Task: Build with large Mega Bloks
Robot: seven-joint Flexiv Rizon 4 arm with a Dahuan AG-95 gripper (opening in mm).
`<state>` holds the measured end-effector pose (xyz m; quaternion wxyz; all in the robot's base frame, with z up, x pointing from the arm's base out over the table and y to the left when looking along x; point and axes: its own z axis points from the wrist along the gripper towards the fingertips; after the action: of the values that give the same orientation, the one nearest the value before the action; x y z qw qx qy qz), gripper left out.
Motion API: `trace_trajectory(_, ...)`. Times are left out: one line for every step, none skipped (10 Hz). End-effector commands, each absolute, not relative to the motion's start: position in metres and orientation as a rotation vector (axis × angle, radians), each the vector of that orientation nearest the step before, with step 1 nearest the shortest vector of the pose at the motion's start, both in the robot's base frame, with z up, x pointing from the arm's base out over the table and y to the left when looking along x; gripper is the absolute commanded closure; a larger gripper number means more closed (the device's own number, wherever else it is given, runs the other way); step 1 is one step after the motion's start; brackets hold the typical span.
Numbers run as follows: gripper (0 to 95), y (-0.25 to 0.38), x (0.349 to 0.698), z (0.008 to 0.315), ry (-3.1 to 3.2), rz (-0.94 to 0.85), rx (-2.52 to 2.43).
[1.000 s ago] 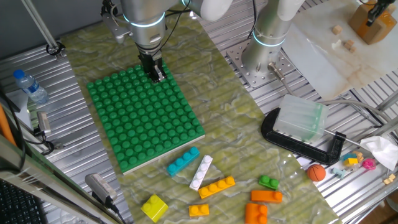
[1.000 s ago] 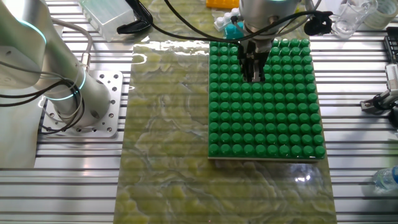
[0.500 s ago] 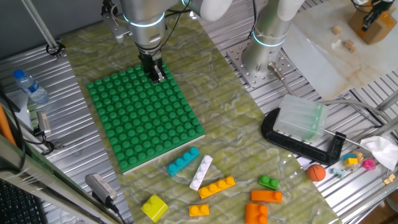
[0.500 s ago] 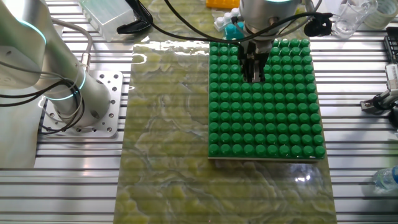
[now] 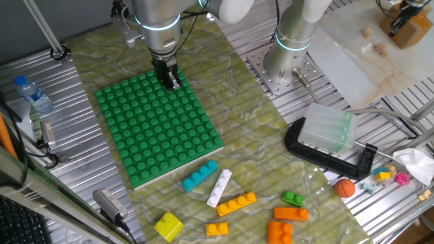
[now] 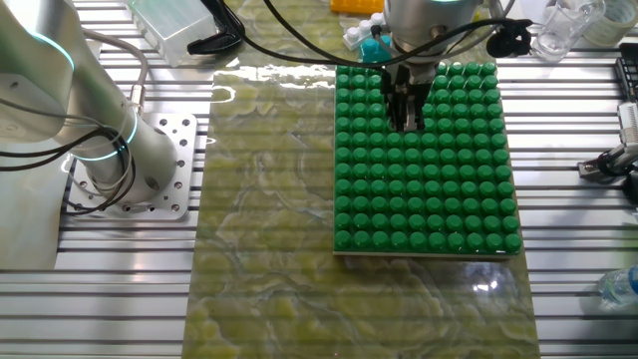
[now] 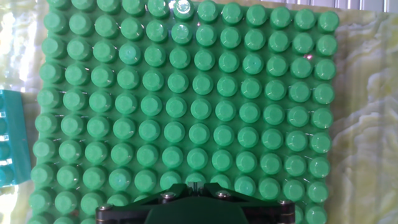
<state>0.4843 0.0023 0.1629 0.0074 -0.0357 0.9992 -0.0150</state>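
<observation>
gripper: (image 5: 169,83) well above the far end of the green studded baseplate (image 5: 157,127), fingers close together, nothing visible between them; whether they are fully closed I cannot tell
gripper, other fixed view: (image 6: 405,120) tips well above the studs near that plate's (image 6: 429,160) upper middle
hand view: the baseplate (image 7: 186,106) studs, the teal brick at the left edge and the dark gripper body at the bottom edge; fingertips not visible
writing/brands: none readable in any view
loose bricks: all on the mat past the baseplate's near edge, well apart from the gripper, none on the plate
teal brick: 1 (image 5: 200,175), just beside the baseplate corner
white brick: 1 (image 5: 219,188), long and narrow, beside the teal one
yellow bricks: 2; long one (image 5: 237,202), square one (image 5: 168,226)
orange bricks: 3; small (image 5: 217,229), flat (image 5: 290,214), chunky (image 5: 279,232) at the bottom edge
green brick: 1 (image 5: 293,198), small, just above the flat orange one
orange ball: 1 (image 5: 345,188), off to the side of the bricks
clear plastic box: 1 (image 5: 328,129), resting on a black clamp (image 5: 325,157)
water bottle: 1 (image 5: 32,94), lying on the slatted table (image 5: 74,196), label not legible
second arm base: 1 (image 5: 291,47), bolted beside the mat
</observation>
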Motion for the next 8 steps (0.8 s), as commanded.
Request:
trace_trajectory(95.0, 0.0031, 0.4843, 0.1627, 3.124, -0.047, -0.107)
trace_trajectory(95.0, 0.0031, 0.4843, 0.1627, 3.124, -0.047, -0.104)
trace_trajectory(95.0, 0.0031, 0.4843, 0.1627, 3.124, -0.046, -0.1)
trace_trajectory(95.0, 0.0033, 0.4844, 0.1626, 3.124, -0.045, -0.097)
trace_trajectory(95.0, 0.0037, 0.4844, 0.1624, 3.126, -0.045, -0.098)
trace_trajectory(95.0, 0.0036, 0.4843, 0.1624, 3.127, -0.046, -0.094)
trace_trajectory(95.0, 0.0037, 0.4842, 0.1623, 3.127, -0.045, -0.094)
trace_trajectory(95.0, 0.0037, 0.4842, 0.1623, 3.125, -0.045, -0.09)
